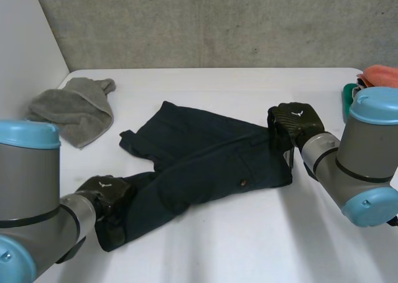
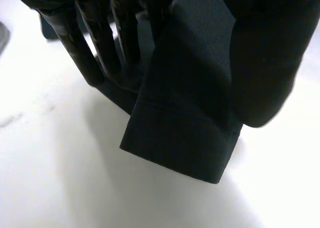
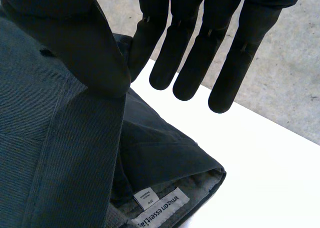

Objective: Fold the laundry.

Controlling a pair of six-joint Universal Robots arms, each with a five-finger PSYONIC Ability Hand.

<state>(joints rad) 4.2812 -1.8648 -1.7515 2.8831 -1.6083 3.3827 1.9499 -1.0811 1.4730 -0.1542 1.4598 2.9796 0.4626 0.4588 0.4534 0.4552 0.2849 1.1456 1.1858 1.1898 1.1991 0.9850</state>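
Observation:
Dark navy trousers (image 1: 205, 158) lie spread across the middle of the white table (image 1: 249, 233), one leg running toward the near left. My left hand (image 1: 104, 193) is at that leg's end. In the left wrist view its thumb (image 2: 260, 62) lies over the leg (image 2: 185, 133) near the hem, the straight fingers (image 2: 85, 52) go behind the cloth, and the leg is pinched between them. My right hand (image 1: 293, 122) is at the waistband's right corner. Its thumb (image 3: 75, 37) presses the waistband (image 3: 60, 153) against the fingers (image 3: 220, 47), which reach out straight past the cloth. The inner label (image 3: 160, 208) shows.
A crumpled grey towel (image 1: 74, 109) lies at the table's far left. At the far right edge sit an orange cloth (image 1: 380, 74) and a green thing (image 1: 348, 102). A concrete wall stands behind the table. Bare table lies in front of the trousers.

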